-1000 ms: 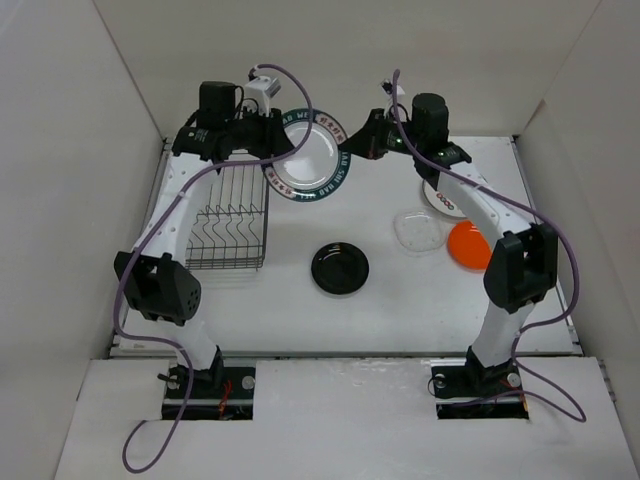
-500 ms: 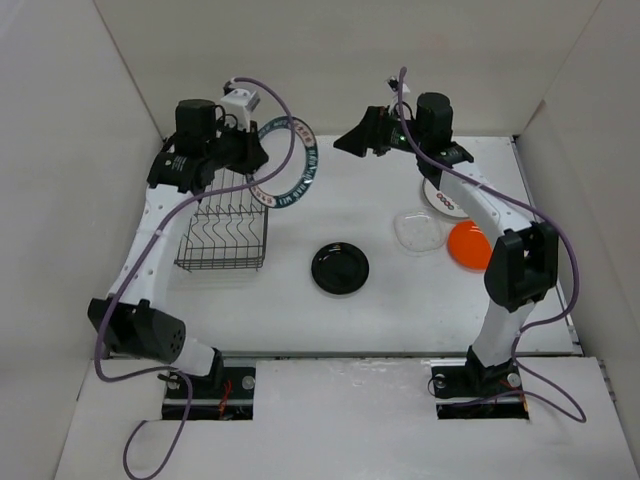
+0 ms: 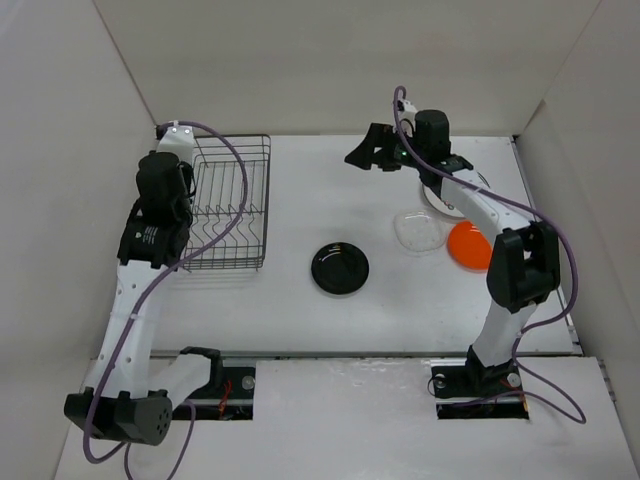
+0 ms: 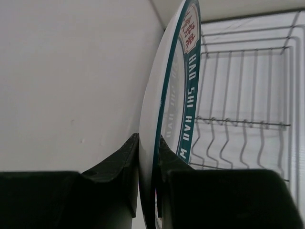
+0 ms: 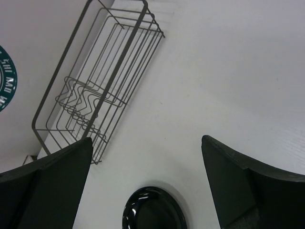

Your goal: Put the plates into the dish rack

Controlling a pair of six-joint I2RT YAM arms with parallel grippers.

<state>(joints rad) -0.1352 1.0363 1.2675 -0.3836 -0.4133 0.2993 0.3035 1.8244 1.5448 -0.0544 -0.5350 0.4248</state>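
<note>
Since the earlier frames the left arm has swung from behind the dish rack (image 3: 225, 258) round to its left side, carrying the patterned-rim plate (image 4: 171, 95) with it; the right gripper (image 5: 147, 143) has let go of that plate and opened.

Far left, the left gripper (image 4: 147, 152) pinches the plate's lower rim between narrow jaws; the plate stands on edge, nearly upright, its dark lettered band facing the rack; it hangs beside the rack's left wall, not yet among the zigzag dividers. At centre the black plate (image 3: 340, 268) lies flat on the table (image 3: 330, 330), well apart from the rack. Further right the right gripper hovers with jaws spread wide, holding nothing. Beyond it lie the clear plate (image 3: 418, 230), the white plate with red markings (image 3: 445, 200) partly hidden under the right arm, and the orange plate (image 3: 468, 245) just beside the clear one.

The step in hand appears to be seating this first plate in a slot. To do it well, the arm likely needs to carry the plate over the wall's top wire, keep it on edge, line it up with a gap between two dividers, and lower slowly until the rim rests on the floor wires; the jaws should part only then. The hold is on the rim alone, so a knock against a wire could pivot the plate or shove the rack.
</note>
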